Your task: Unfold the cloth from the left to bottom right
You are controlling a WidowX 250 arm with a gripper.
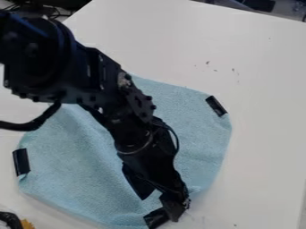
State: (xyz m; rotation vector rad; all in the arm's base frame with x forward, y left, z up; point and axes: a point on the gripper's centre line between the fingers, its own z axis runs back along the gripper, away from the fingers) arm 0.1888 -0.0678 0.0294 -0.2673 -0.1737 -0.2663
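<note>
My black gripper (171,206) hangs at the lower middle of the camera view, over the bottom corner of the light blue cloth (71,167). Directly beside its tip is a black tab (156,218) on that corner; whether they touch, I cannot tell. The cloth lies mostly spread, with soft ridges and its lower right edge curving inward. Two more black tabs mark it, one at the left edge (21,162) and one at the upper right (215,106). The arm covers the cloth's upper left part and some of its middle.
A white table (263,89) surrounds the cloth, with a few small dark specks above the upper right tab. At the bottom left corner sits a partly visible black and yellow object (26,224). The table's far edge crosses the top of the view, with dark items beyond.
</note>
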